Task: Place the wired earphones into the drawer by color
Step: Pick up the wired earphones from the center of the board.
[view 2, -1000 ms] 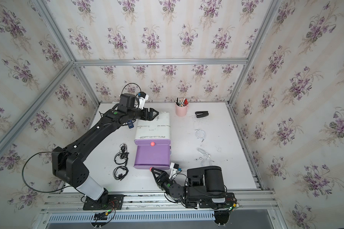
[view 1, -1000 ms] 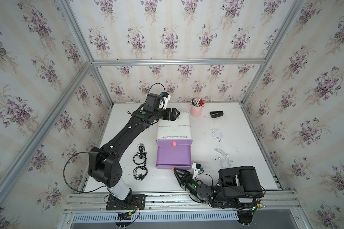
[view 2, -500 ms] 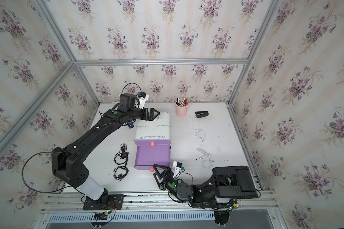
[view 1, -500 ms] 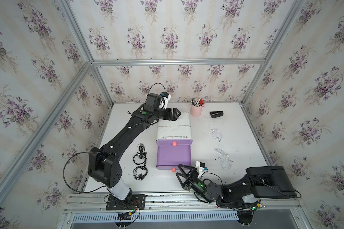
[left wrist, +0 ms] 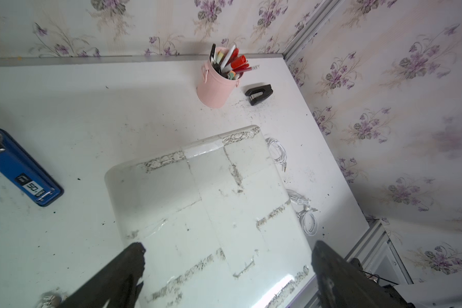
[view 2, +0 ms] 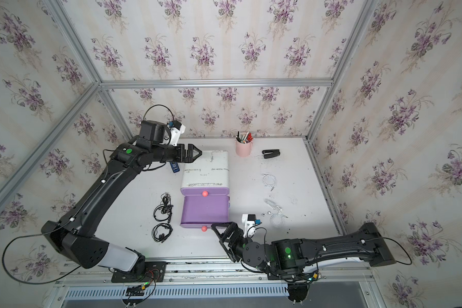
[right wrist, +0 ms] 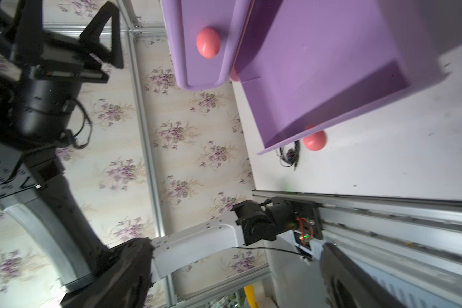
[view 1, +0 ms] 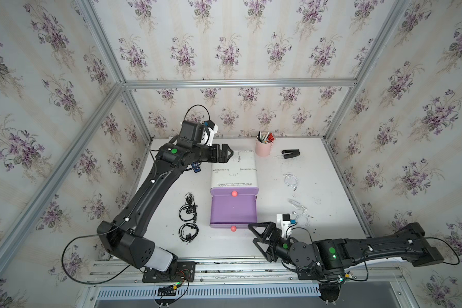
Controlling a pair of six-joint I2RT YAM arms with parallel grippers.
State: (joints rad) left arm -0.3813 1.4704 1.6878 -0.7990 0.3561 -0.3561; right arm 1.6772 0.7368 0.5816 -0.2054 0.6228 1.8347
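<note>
A: Clutter at the back?
B: Pink cup of pens by the back wall. Black stapler is near it, to the right. Blue device lies flat left of the cabinet, partly under the left arm.

A: Earphones?
B: Black earphones: two bundles on the table, left of the drawer, one behind the other. White earphones: loose coils on the right side, well apart from the black. The cabinet stands between the two groups.

A: Drawer?
B: Purple, pulled out toward the front, with a pink knob on its face.

A: Tools?
B: Left gripper: jaws apart, empty, over the cabinet's back left corner. Right gripper: jaws apart, empty, low, just beside the drawer's front right corner. Its arm lies along the front edge.

A: Surface, room?
B: White table, scuffed, with dark specks toward the right. The cabinet top shows torn tape residue. Purple floral wallpaper on three sides, aluminium frame along the edges.
</note>
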